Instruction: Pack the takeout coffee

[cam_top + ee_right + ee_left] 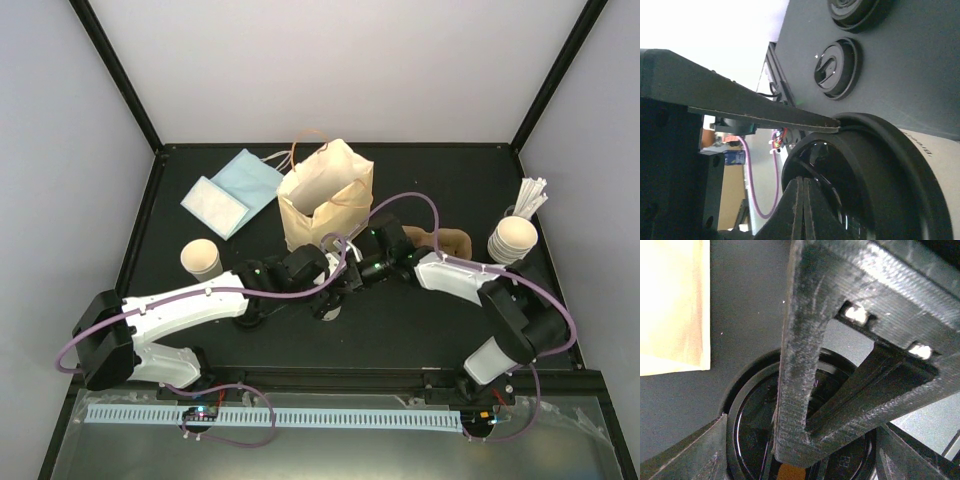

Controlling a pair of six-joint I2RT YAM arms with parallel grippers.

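Left hand (800,460) clasps the takeout coffee (920,165), right hand (802,181) over it.

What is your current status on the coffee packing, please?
Left tool clamped around lidded cup. Right tool shut, tip on its lid. Cup not yet bagged. Upright paper bag close behind.

Robot lab test cell, plain white walls (350,60), black frame posts (115,75), black tabletop (400,330), slotted cable duct (300,415)

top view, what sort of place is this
Probably a robot test bench, not a cafe: black table boxed in by white panels, with a paper bag and stack of cups as props.
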